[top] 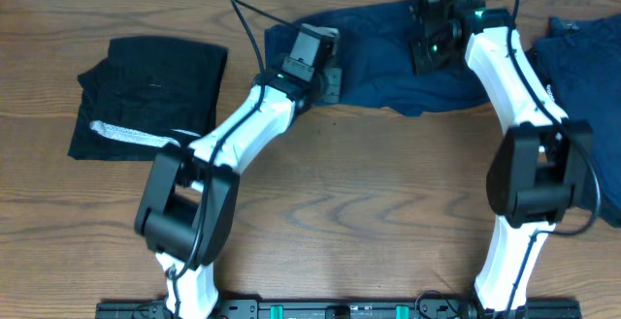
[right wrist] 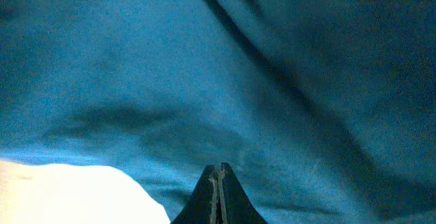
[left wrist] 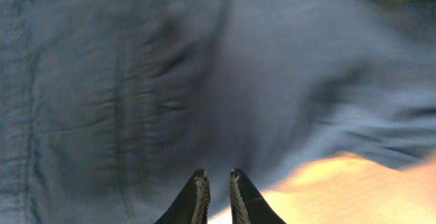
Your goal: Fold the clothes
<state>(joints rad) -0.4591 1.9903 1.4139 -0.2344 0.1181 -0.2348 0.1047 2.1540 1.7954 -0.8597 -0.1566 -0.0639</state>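
A navy blue garment [top: 383, 67] of the clothes lies spread and rumpled at the back middle of the table. My left gripper [top: 328, 84] hangs over its left part. In the left wrist view its jaws [left wrist: 218, 176] stand a narrow slit apart with nothing between them, just above the creased cloth [left wrist: 136, 81]. My right gripper [top: 427, 55] hovers over the garment's upper right part. Its jaws [right wrist: 219, 166] are pressed together and empty, above the blue cloth [right wrist: 204, 67].
A folded black garment [top: 146, 86] with a whitish-grey band [top: 126, 135] lies at the left. Another navy garment [top: 582, 67] lies at the right edge. Bare wooden table [top: 369, 203] fills the front, between the two arm bases.
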